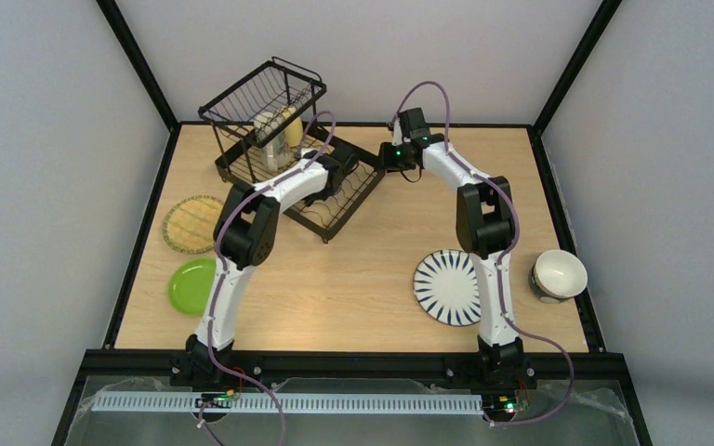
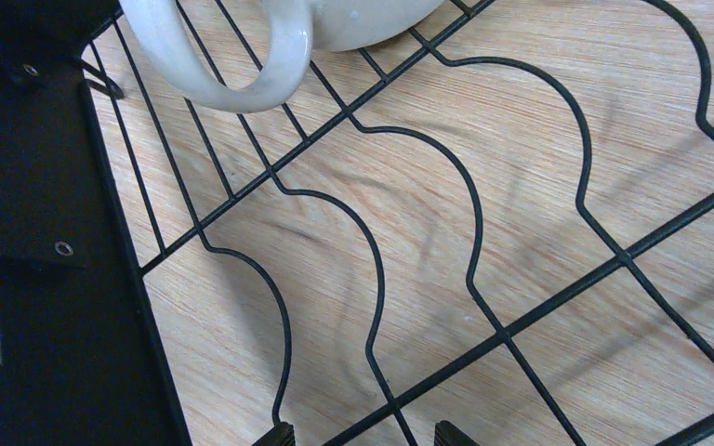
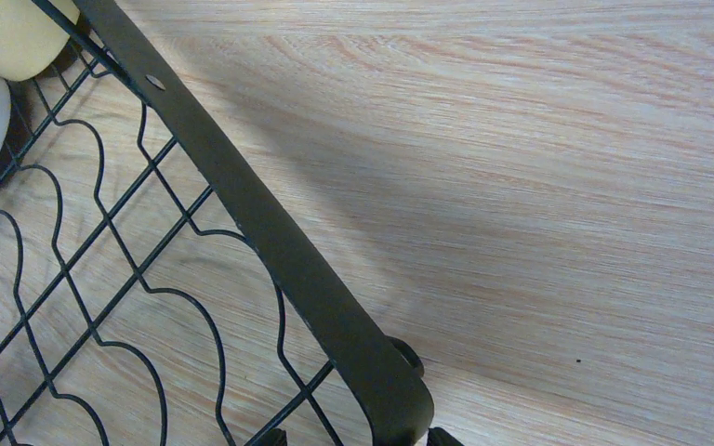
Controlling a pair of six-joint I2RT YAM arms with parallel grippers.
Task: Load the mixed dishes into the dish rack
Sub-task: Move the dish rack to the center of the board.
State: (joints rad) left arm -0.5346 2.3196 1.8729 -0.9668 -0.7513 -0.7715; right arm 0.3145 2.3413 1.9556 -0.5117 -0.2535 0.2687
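The left fingers (image 1: 344,173) are open, with a wide gap between the two tips. Nothing is held. They hang over the flat part of the rack (image 2: 65,316), and its wavy black wires run right under the gap. Off to one side of the tips is the rack's thick black edge. A bit past the tips, deeper in the rack, sits the beige mug (image 2: 372,14). Its round handle points back at the fingers.

The right fingers (image 1: 384,160) are open too. A corner of the rack's black edge lies between the two tips. One tip is just beside that edge and the other is a bit apart from it. On one side of the tips are more wavy wires. On the other side is bare tabletop (image 3: 539,186). Far past the tips, inside the rack, the yellow mug (image 3: 9,37) sits next to the beige mug.

The rest lies on the tabletop, outside the rack. The yellow plate (image 1: 192,224) is near the rack, well back from the left fingers. The green plate (image 1: 191,285) lies just in front of it, even farther from them. The striped plate (image 1: 447,286) lies well back from the right fingers. The bowl (image 1: 558,275) stands farther out to the side, at the right edge of the tabletop.
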